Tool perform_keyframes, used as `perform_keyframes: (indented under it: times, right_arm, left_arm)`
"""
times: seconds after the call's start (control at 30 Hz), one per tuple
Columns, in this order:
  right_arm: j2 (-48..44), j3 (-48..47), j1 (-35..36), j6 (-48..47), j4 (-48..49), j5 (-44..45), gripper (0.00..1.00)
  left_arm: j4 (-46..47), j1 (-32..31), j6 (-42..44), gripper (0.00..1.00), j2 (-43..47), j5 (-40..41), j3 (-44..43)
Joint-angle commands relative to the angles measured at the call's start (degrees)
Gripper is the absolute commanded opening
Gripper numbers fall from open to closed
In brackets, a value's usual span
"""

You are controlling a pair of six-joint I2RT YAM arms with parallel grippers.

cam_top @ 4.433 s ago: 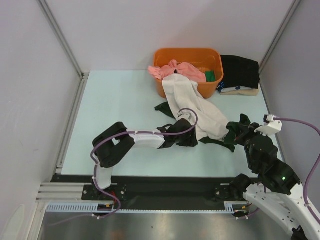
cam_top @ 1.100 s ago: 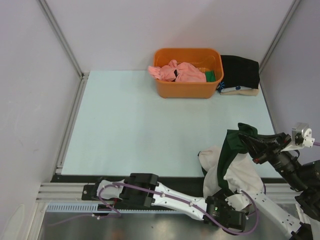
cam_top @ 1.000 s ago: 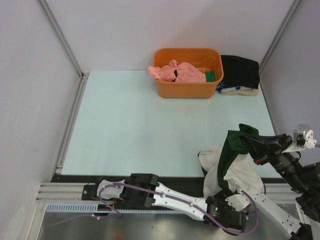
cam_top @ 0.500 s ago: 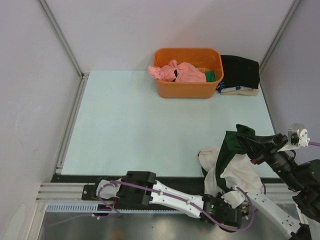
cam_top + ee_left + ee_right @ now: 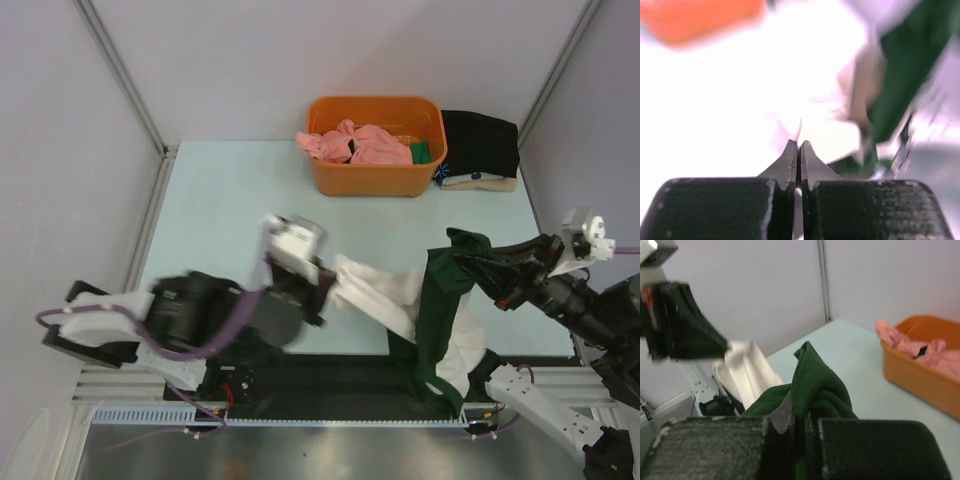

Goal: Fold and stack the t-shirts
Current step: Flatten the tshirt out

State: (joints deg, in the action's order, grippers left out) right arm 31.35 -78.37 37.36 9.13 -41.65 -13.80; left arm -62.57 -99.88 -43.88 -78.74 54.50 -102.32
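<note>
At lower centre, the cream, green-sleeved cloth t-shirt (image 5: 375,293) is held clamped between the left tool (image 5: 799,145) and the right tool (image 5: 796,412).

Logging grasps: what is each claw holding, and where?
One cream-and-green cloth t-shirt: right claw pinches its green part, left claw the cream body.

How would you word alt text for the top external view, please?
The left hand and right hand hold a cream cloth t-shirt with dark green sleeves stretched between them; an orange plastic bin of pink cloth stands behind.
</note>
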Motion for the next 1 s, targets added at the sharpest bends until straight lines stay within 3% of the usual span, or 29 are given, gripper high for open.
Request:
perform_keyframes:
  times: [0.0,0.07,0.1,0.17,0.2,0.23,0.3,0.33,0.4,0.47,0.57,0.73,0.83,0.93,0.97]
  right_arm:
    - [0.4,-7.1,-0.2,-4.7,6.9,-1.8,0.00]
    - [0.8,-9.6,-0.2,-6.7,8.0,1.4,0.00]
    - [1.3,-10.6,-0.3,-7.4,8.6,2.8,0.00]
    - [2.3,-12.8,-0.4,-8.9,8.3,6.8,0.00]
    - [2.8,-13.1,-0.4,-10.6,7.8,8.9,0.00]
    - [4.7,-13.4,-0.5,-11.9,7.2,13.7,0.00]
    - [7.5,-15.4,-0.4,-12.8,2.1,18.8,0.00]
    - [10.3,-16.5,-0.4,-13.0,-0.1,21.2,0.00]
    - [11.2,-18.0,-0.5,-13.8,-4.0,19.8,0.00]
    - [7.9,-16.6,-0.4,-14.8,-1.4,15.2,0.00]
    - [0.8,-12.0,0.0,-17.3,5.5,10.7,0.00]
    - [-1.3,-13.4,6.8,-20.3,7.4,13.8,0.00]
    - [1.7,-15.0,17.7,-23.2,6.2,23.7,0.00]
    - [6.9,-14.0,26.2,-28.7,7.9,41.8,0.00]
    - [7.6,-13.5,32.1,-30.5,9.1,45.5,0.00]
  left_arm:
    - [-5.0,0.0,16.3,0.00,9.1,15.6,-7.1]
    - [6.1,0.0,26.4,0.00,12.8,18.7,-8.9]
    - [11.1,0.1,37.4,0.00,14.5,19.8,-8.9]
    - [28.4,-0.6,50.0,0.00,18.7,24.0,-8.2]
    - [36.4,-1.0,66.8,0.00,19.8,26.3,-5.7]
    - [59.6,-1.4,78.0,0.00,22.1,27.8,-3.4]
    - [82.4,-1.9,103.9,0.00,23.0,28.6,1.0]
    - [85.7,-1.9,105.9,0.00,22.8,28.5,-0.3]
    - [80.1,-2.0,103.0,0.00,21.9,27.9,-5.9]
    - [74.0,-1.9,101.2,0.00,22.6,27.4,-7.4]
    - [73.4,-1.9,101.3,0.00,24.5,25.9,-5.0]
    - [72.4,-1.9,100.0,0.00,28.6,21.8,-0.9]
    - [74.2,-1.9,100.9,0.00,29.3,18.6,2.9]
    - [86.0,-1.7,110.4,0.00,28.4,18.4,6.2]
    - [87.3,-1.6,112.8,0.00,27.9,18.2,8.0]
